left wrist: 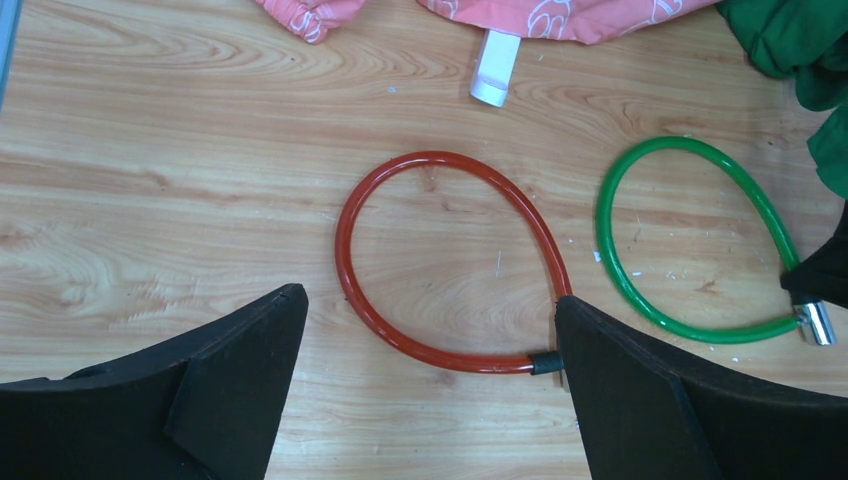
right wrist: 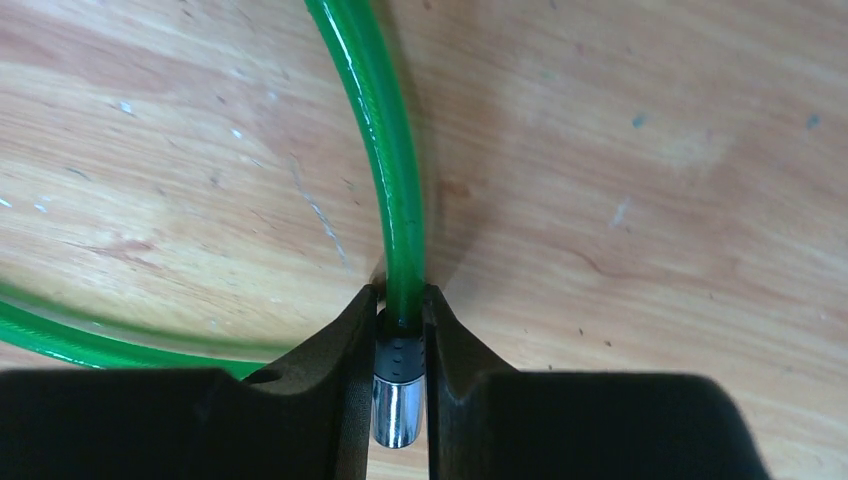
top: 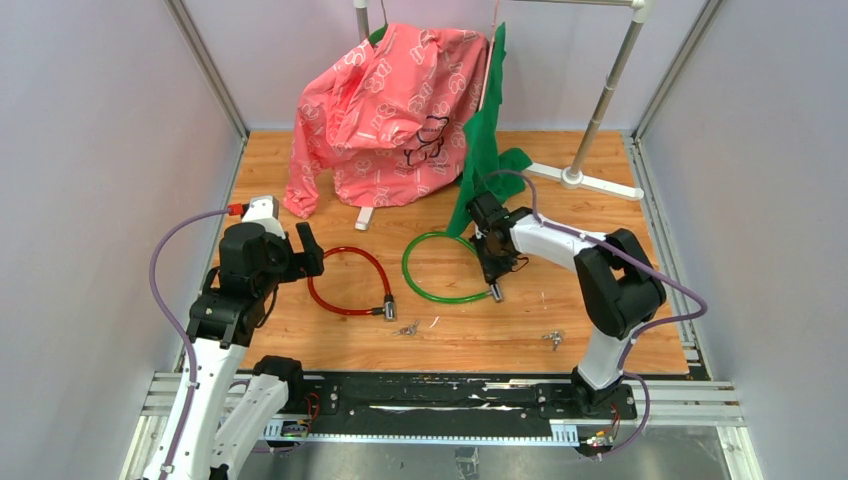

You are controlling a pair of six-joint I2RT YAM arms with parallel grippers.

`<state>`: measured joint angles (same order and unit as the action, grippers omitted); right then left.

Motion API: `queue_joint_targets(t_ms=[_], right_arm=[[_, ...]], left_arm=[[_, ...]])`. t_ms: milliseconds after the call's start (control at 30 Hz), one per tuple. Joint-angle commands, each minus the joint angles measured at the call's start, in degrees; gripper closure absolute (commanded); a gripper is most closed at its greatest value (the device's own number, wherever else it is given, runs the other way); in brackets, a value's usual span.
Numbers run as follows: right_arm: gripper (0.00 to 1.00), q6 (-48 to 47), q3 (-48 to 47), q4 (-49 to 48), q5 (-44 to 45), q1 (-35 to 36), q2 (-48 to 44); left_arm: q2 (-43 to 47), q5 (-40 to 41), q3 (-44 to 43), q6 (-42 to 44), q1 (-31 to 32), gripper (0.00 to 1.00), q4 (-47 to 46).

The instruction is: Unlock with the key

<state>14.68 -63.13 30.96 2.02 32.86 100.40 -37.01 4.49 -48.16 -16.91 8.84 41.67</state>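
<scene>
A red cable lock lies looped on the wooden table, with a green cable lock to its right. My right gripper is shut on the green lock's black-and-chrome end, with the green cable running out ahead of the jaws. My left gripper is open and empty, hovering over the red lock; the red lock's black end lies by my right fingertip. Two small metal keys lie near the front, one below the red lock and one further right.
A pink garment and a green cloth hang from a rack at the back; the rack's white foot rests on the table at the back right. A white tube end lies below the pink garment. Walls enclose both sides.
</scene>
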Motion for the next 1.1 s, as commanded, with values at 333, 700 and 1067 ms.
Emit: queue_joint_targets(t_ms=[333, 700, 1067], right_arm=[[0.92, -4.0, -4.5, -4.1, -6.4, 3.0, 5.6], [0.42, -2.9, -1.4, -4.5, -2.2, 3.1, -2.9], [0.16, 12.2, 4.3, 7.6, 16.0, 2.8, -17.4]], left_arm=[[0.5, -0.4, 0.4, 0.8, 0.6, 0.01, -1.0], [0.3, -0.5, 0.3, 0.8, 0.6, 0.01, -1.0], [0.5, -0.7, 0.4, 0.7, 0.6, 0.01, -1.1]])
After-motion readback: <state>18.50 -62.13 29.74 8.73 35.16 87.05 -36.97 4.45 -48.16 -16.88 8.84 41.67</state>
